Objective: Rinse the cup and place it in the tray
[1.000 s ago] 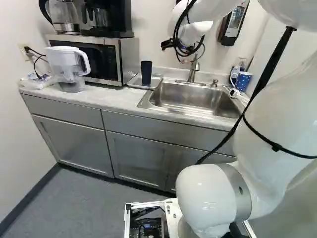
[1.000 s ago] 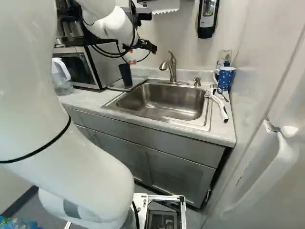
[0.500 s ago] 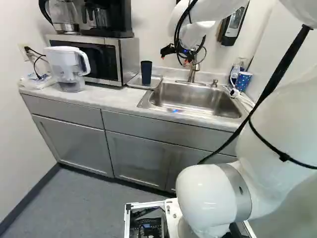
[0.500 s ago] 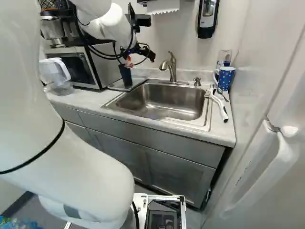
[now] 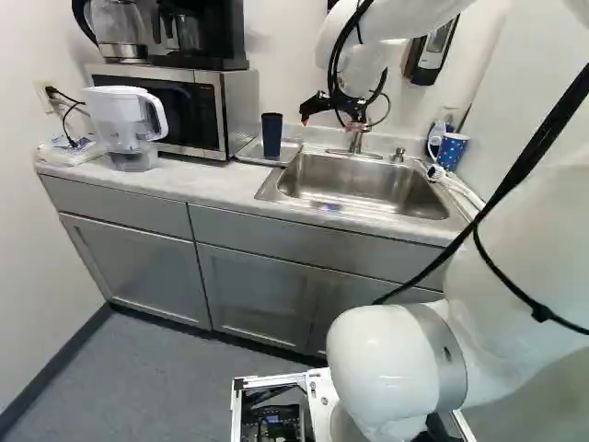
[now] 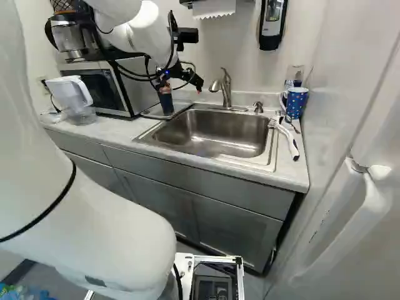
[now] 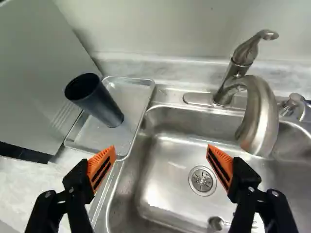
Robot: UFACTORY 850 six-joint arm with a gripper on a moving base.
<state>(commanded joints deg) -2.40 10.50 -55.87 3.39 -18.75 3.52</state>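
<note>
While the gripper (image 6: 182, 89) gapes empty | cup (image 7: 104, 108) upright on tray (image 7: 132, 97), mouth up | axis vertical

We are seeing the cup (image 7: 103, 107) in a very dark blue, nearly black. The tray (image 7: 131, 97) and the sink (image 7: 160, 179) are both shining silver-grey. On the pads (image 7: 100, 167) we are noticing bright orange, crossed by dark stripes. The mug (image 6: 296, 103) is showing pale dots on blue, while the bench (image 5: 198, 183) is looking whitish and the cabinets (image 5: 129, 261) grey.
</note>
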